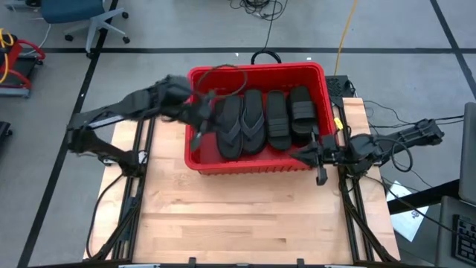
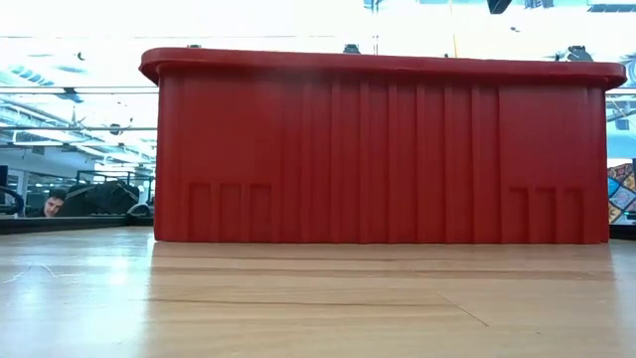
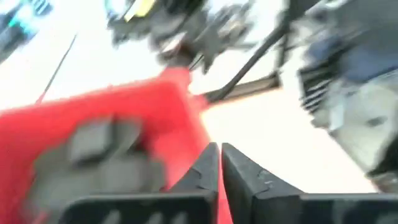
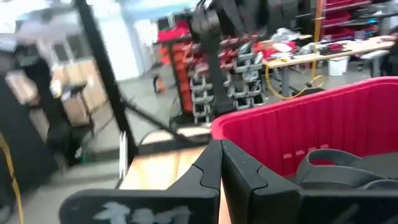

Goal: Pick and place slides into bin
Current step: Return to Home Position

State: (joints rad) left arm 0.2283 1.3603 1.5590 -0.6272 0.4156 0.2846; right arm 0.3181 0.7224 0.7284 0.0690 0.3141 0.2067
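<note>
All the black rubber slides [image 1: 253, 123] in view lie side by side inside the large red slotted plastic bin [image 1: 256, 71], so the packing looks done and the step in hand is the retreat to rest. The slides sit just beside and below the left hand [image 1: 197, 138], which hangs over the bin's left wall, fingers pressed together and empty. The right hand [image 1: 312, 152], also closed and empty, is at the bin's near right corner. Next, each is already clear of the thick rim and can swing straight outward; the bare wooden tabletop [image 1: 245, 216] in front of both hands offers ample room
</note>
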